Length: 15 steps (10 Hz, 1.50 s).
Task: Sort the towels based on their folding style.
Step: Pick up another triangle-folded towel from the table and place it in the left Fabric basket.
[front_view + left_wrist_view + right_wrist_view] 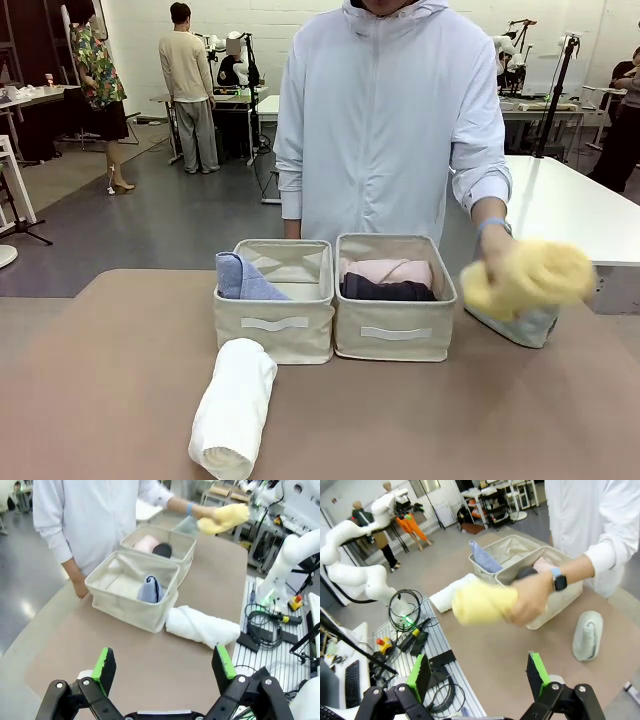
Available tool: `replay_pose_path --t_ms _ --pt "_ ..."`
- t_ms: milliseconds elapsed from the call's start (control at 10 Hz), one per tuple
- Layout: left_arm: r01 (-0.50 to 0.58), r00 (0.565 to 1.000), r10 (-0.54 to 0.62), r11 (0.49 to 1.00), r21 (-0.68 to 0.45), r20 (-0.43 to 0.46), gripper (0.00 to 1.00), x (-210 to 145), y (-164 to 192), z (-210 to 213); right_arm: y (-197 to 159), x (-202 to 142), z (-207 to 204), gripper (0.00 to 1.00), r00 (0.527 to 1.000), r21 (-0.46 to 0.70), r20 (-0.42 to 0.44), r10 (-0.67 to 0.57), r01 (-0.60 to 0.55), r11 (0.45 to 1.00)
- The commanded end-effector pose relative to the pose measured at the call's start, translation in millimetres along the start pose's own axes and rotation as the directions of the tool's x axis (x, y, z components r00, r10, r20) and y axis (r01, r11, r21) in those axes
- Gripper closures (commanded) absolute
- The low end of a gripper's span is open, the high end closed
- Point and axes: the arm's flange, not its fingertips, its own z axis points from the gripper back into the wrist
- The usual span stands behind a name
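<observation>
A person's hand (pixel 492 262) holds the yellow rolled towel (pixel 530 275) in the air at the right, just above the sage-green folded towel (pixel 520 322) lying on the table. The left bin (pixel 273 325) holds the light blue folded towel (pixel 240 278). In the right bin (pixel 395 335) lie the pink roll (pixel 385 270) and the dark grey roll (pixel 385 291). The white roll (pixel 235 405) rests on the table in front of the left bin. My left gripper (pixel 164 665) is open and empty, short of the white roll (pixel 202 626). My right gripper (pixel 478 671) is open, higher than the yellow towel (pixel 482 602).
The brown table (pixel 110 380) has free room at the left and in front of the bins. The person stands at the far edge behind the bins. A cable tray and cables (pixel 420 630) lie beside the table on the robot's side.
</observation>
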Motion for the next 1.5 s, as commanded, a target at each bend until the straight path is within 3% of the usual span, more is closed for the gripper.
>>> replay_pose_path --t_ms 0,100,300,500,600,900,1100,1300,1400 --pt "0.062 0.996 -0.049 0.984 -0.168 0.077 0.0 -24.0 15.9 17.0 -0.4 2.5 0.0 0.0 0.999 0.013 0.028 0.017 -0.017 1.0" --pt "0.164 0.985 -0.147 0.957 -0.238 0.086 0.0 -29.4 17.7 23.4 0.0 0.0 0.0 0.0 1.0 0.0 0.0 0.0 0.0 1.0" --pt "0.259 0.964 -0.266 0.91 -0.324 0.023 0.0 -24.3 20.0 10.2 40.3 21.7 -5.6 0.0 0.985 -0.089 -0.168 -0.041 0.026 0.996" --pt "0.276 0.957 -0.289 0.908 -0.314 0.005 0.0 -12.7 12.3 -5.9 40.4 49.4 -44.2 0.0 0.94 -0.124 -0.319 -0.125 0.089 0.988" --pt "0.232 0.973 -0.225 0.913 -0.336 0.059 0.0 -23.9 11.7 0.2 38.4 63.5 -65.3 0.0 0.919 -0.175 -0.364 -0.153 0.093 0.98" --pt "0.232 0.973 -0.225 0.913 -0.336 0.059 0.0 -23.9 11.7 0.2 16.0 83.2 -132.4 0.0 0.798 -0.257 -0.55 -0.248 0.121 0.959" --pt "0.232 0.973 -0.225 0.913 -0.336 0.059 0.0 -23.9 11.7 0.2 -9.8 74.5 -176.7 0.0 0.757 -0.24 -0.615 -0.221 0.087 0.967" --pt "0.232 0.973 -0.225 0.913 -0.336 0.059 0.0 -23.9 11.7 0.2 -26.2 46.6 -200.8 0.0 0.745 -0.26 -0.656 -0.118 -0.077 0.963" --pt "0.232 0.973 -0.225 0.913 -0.336 0.059 0.0 -23.9 11.7 0.2 -11.3 72.4 -188.4 0.0 0.756 -0.238 -0.622 -0.205 0.067 0.969"
